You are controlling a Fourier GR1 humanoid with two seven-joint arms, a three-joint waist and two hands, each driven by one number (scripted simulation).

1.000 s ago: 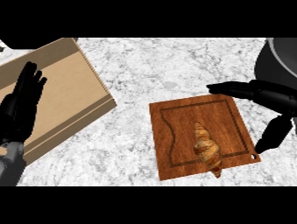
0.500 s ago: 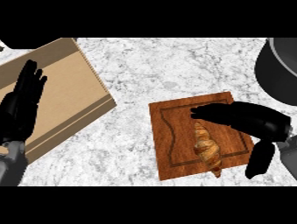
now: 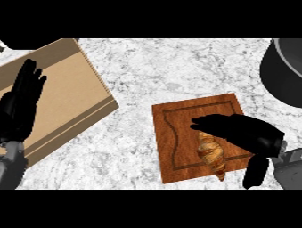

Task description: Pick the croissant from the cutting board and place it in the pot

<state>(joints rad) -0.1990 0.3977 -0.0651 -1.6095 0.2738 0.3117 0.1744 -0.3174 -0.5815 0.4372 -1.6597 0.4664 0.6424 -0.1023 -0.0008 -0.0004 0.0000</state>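
1 croissant [image 3: 212, 153] lies on the cutting board [image 3: 179, 129], the right hand [image 3: 242, 131] spread open over its upper end (pot [image 3: 295, 73] well apart, top right), left hand [image 3: 15, 107] resting open at the view's left.

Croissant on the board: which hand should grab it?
The right hand. It is already over the cutting board, partly covering the croissant, and the pot is on its side. The left hand rests open far off at the left edge.

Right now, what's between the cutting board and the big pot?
Only bare marbled counter lies between the cutting board and the pot, as the head view shows.
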